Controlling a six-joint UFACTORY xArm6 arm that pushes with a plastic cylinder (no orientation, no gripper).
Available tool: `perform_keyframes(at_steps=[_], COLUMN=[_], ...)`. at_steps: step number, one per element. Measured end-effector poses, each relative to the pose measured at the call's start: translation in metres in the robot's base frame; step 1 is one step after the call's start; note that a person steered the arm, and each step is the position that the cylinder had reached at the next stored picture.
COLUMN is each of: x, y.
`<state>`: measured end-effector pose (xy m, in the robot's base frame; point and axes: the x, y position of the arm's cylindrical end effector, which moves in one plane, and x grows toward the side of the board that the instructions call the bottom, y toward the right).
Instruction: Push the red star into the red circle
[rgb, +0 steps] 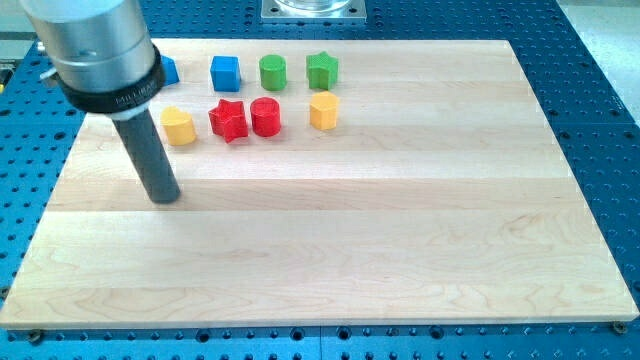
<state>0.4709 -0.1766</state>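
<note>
The red star (228, 120) lies near the view's top left, touching or almost touching the red circle (265, 117) on its right. My tip (165, 197) rests on the board below and left of the red star, well apart from it, just below the yellow block (178, 126). The rod rises from the tip toward the view's top left.
A blue cube (225, 72), a green cylinder (272, 71) and a green star (321, 70) stand in a row along the top. A yellow hexagon (323, 111) sits right of the red circle. Another blue block (168, 70) is partly hidden behind the arm.
</note>
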Motion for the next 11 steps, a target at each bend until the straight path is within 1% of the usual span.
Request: perform_keyframes(at_steps=[1, 2, 3, 4, 5, 6, 7, 8, 9, 10, 11], x=[-0.027, -0.024, -0.035, -0.065, -0.093, -0.099, -0.126, -0.126, -0.072, -0.042, -0.085], y=[-0.01, -0.025, 0.022, 0.049, 0.048, 0.012, 0.056, 0.1, 0.083, 0.132, 0.135])
